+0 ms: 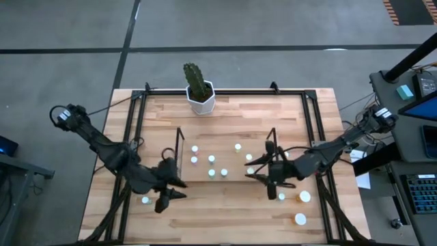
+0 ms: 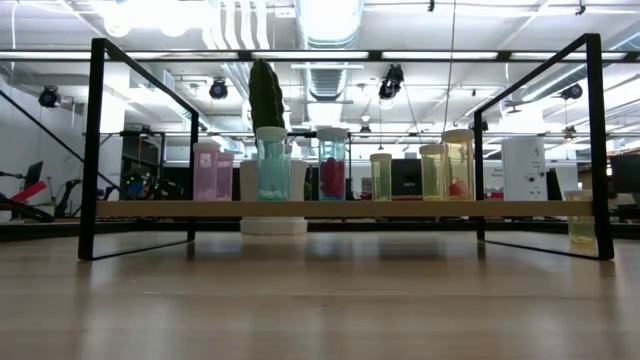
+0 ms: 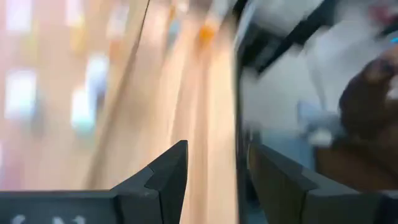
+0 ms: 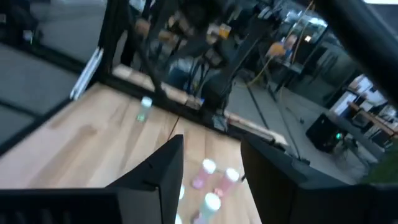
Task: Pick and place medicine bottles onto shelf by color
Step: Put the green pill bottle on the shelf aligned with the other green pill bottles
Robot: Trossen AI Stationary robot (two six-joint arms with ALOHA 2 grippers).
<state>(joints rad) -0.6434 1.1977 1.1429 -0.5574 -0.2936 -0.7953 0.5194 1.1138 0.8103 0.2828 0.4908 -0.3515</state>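
Observation:
The shelf [image 1: 225, 176], a low wire rack with a wooden base, stands mid-table and carries several white-capped medicine bottles [image 1: 212, 159]. In the low view they stand upright in a row, pink [image 2: 207, 172], bluish [image 2: 271, 165] and yellowish [image 2: 458, 165]. Loose bottles stand on the table at the near left [image 1: 145, 199] and near right [image 1: 304, 197]. My left gripper [image 1: 179, 190] hovers by the shelf's left end, open and empty [image 3: 214, 146]. My right gripper [image 1: 254, 169] hovers over the shelf's right end, open and empty [image 4: 211, 140].
A white pot with a cactus [image 1: 200, 96] stands at the far edge, behind the shelf. A black frame [image 1: 140, 102] edges the table. Two more loose bottles [image 1: 300, 219] [image 1: 281, 196] stand near the front right. Bare wood [image 1: 218, 219] lies in front of the shelf.

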